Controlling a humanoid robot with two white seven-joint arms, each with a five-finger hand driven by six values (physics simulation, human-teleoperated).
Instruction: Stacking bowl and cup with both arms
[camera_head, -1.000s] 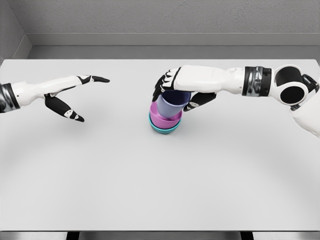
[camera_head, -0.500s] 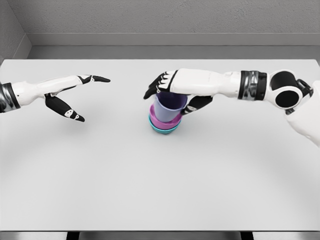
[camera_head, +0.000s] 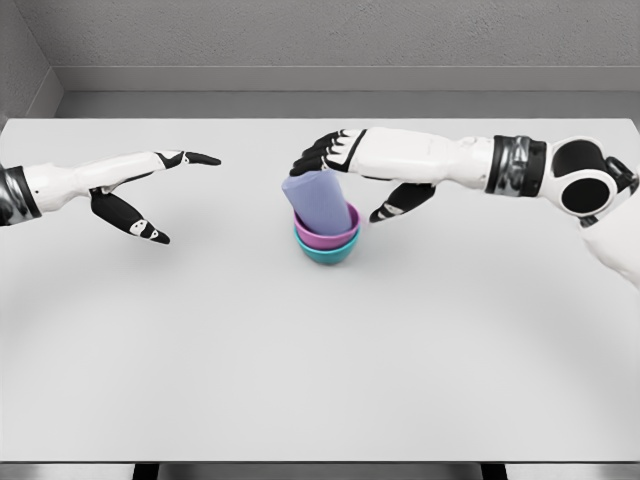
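We see a wide, pale grey table (camera_head: 320, 350) that fills most of the view, with its far edge running along a grey wall and its near edge at the bottom of the picture. Its surface is plain and smooth. Directly on it, a little right of the middle and towards the far half, rests a teal bowl (camera_head: 328, 253), sitting upright on its base. We note a soft shadow under the bowl on the tabletop. A pink bowl (camera_head: 330, 237) nests inside the teal one, so it does not touch the table itself. Two dark legs show beneath the near edge of the table.
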